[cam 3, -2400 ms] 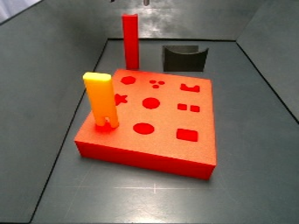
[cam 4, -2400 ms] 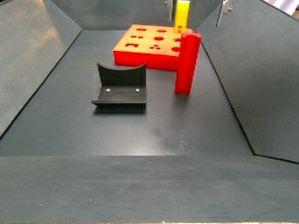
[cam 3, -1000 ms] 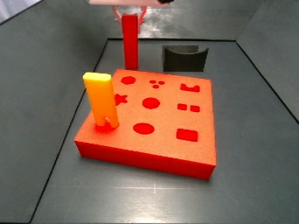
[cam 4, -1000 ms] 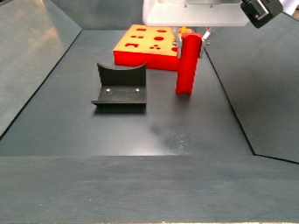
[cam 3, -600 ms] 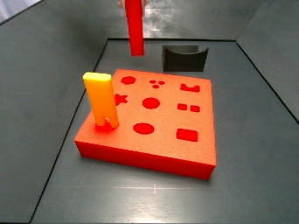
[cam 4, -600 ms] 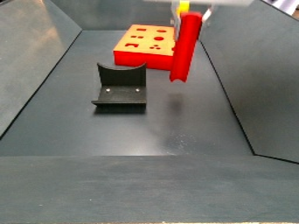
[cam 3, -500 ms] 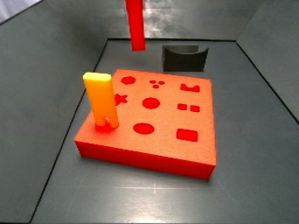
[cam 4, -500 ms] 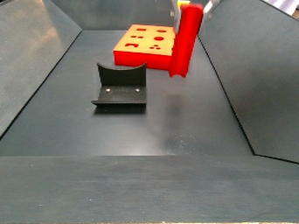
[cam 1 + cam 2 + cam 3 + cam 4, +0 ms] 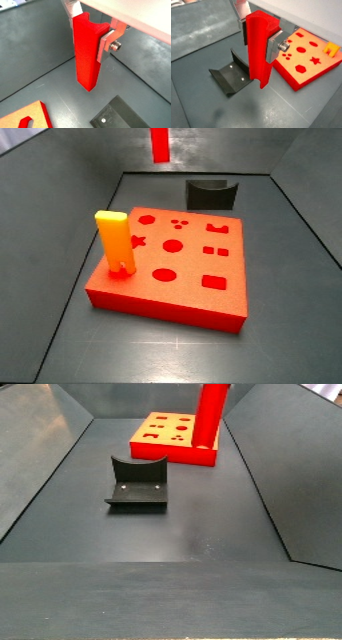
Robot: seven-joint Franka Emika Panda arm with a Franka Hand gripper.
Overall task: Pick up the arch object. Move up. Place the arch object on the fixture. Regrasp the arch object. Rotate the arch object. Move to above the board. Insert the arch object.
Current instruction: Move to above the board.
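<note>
Dark grey bin floor (image 9: 174, 534), bare around fixture (image 9: 136, 484) at centre left. Gripper (image 9: 89, 31) clamped on arch object (image 9: 87, 50), upright, top centre, clear of floor. Pick-up and lift judged done; placing, regrasping, rotating, inserting into board (image 9: 174, 263) pending.

Yellow-topped peg (image 9: 112, 240): stands upright in the board (image 9: 187, 278), near the board's left edge in a side view. Its upper part is yellow and its lower part orange, with a notch at the bottom forming two legs. In a wrist view the peg (image 9: 331, 48) shows only as a small yellow piece at the far corner of the board. Floor (image 9: 174, 534): dark grey, smooth, faintly glossy. Side walls (image 9: 40, 454): plain grey panels sloping outward from the floor.
</note>
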